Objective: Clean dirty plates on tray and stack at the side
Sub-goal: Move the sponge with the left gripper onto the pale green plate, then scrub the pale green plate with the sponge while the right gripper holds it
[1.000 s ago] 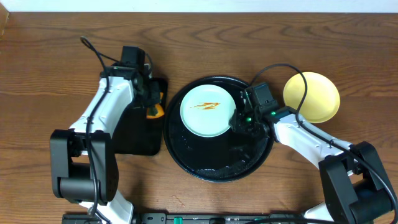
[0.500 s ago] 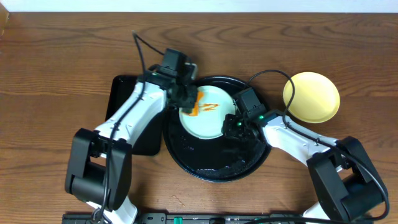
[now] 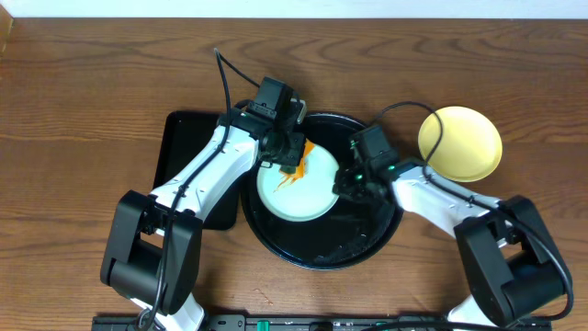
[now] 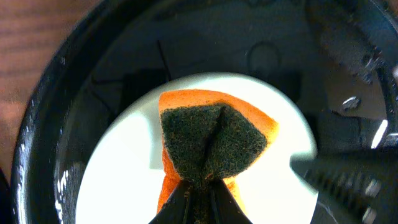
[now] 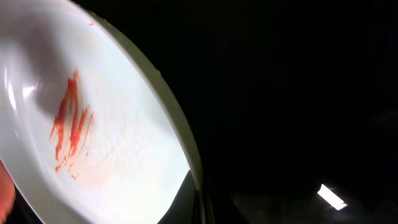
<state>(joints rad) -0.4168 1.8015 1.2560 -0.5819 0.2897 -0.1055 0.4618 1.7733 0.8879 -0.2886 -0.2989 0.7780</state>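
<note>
A pale mint-white plate [image 3: 296, 188] with orange-red sauce streaks [image 5: 69, 124] lies tilted on the large round black tray [image 3: 322, 244]. My left gripper [image 3: 292, 162] is shut on an orange sponge with a dark green scrub face [image 4: 211, 140] and holds it on the plate's far part [image 4: 124, 168]. My right gripper [image 3: 347, 184] is shut on the plate's right rim [image 5: 180, 134], which runs between its fingers. A pale yellow plate [image 3: 460, 142] lies on the bare wood to the right of the tray. I see no third plate.
A smaller rectangular black tray [image 3: 188, 175] lies left of the round tray, partly under my left arm. A cable loops over the yellow plate's left edge. The tray's dark floor [image 5: 298, 93] fills the right side of the right wrist view.
My left arm swung right from the rectangular tray with the sponge and set it on the plate. The plate slid slightly toward me and left. My right gripper stayed on the rim.
</note>
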